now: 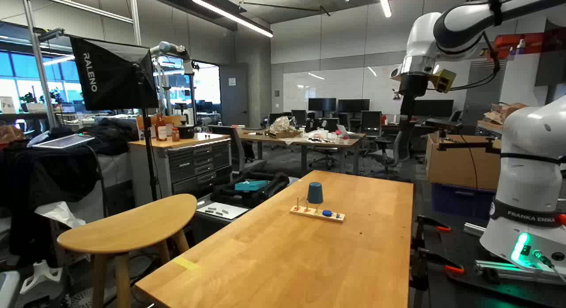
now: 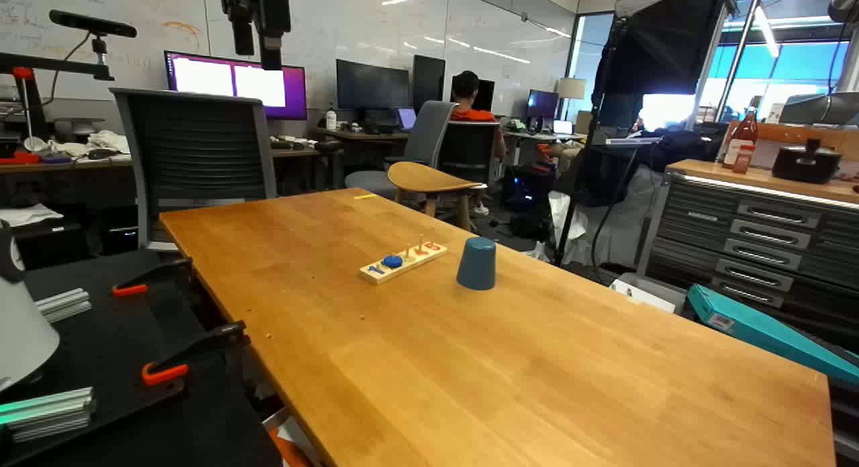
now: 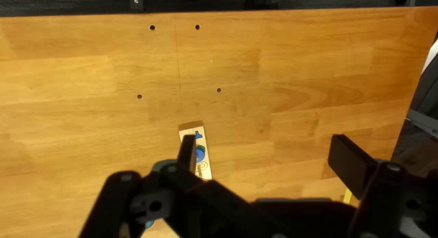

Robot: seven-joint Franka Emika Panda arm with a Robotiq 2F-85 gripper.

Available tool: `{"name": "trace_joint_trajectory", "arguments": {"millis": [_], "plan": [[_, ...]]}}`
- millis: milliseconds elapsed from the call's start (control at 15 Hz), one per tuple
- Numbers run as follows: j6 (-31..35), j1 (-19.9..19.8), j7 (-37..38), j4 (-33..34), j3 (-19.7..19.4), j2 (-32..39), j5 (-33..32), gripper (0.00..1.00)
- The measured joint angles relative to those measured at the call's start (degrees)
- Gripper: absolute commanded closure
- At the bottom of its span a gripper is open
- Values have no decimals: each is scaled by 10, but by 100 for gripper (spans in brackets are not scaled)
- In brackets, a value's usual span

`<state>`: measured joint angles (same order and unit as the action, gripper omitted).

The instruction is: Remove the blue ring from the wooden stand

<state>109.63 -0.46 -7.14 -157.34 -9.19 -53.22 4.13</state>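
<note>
Approach stage of the ring removal. The gripper [image 3: 265,152] hangs high above the wooden table [image 2: 470,373], its fingers spread wide with nothing held between them. The wooden stand [image 2: 374,277] lies flat on the table, a row of upright pegs along it. The blue ring [image 2: 392,261] sits on the stand; in that exterior view it is toward the near left end, just beside the blue numeral 1 [image 2: 376,270]. At this scale, how far the peg passes through the ring cannot be told. An upturned blue cup [image 2: 477,264] stands apart from the stand, to its right.

In the wrist view the finger at left [image 3: 187,154] overlaps part of the ring, so the gap appears set to the ring's right. The removal itself is judged not yet begun. The next move should call for a shift leftward in the wrist view, then a descent with the fingers straddling the ring and a light pinch on its edge. A straight lift along the peg, clear of its top before any sideways travel, would keep the stand from tipping.
</note>
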Motion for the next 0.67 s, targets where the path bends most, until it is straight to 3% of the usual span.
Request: {"name": "trace_joint_trajectory", "arguments": {"millis": [400,667], "plan": [[16,0,0,1,4,-1,-4,0],[134,4,-17,-5,44,14,-16,0]]}}
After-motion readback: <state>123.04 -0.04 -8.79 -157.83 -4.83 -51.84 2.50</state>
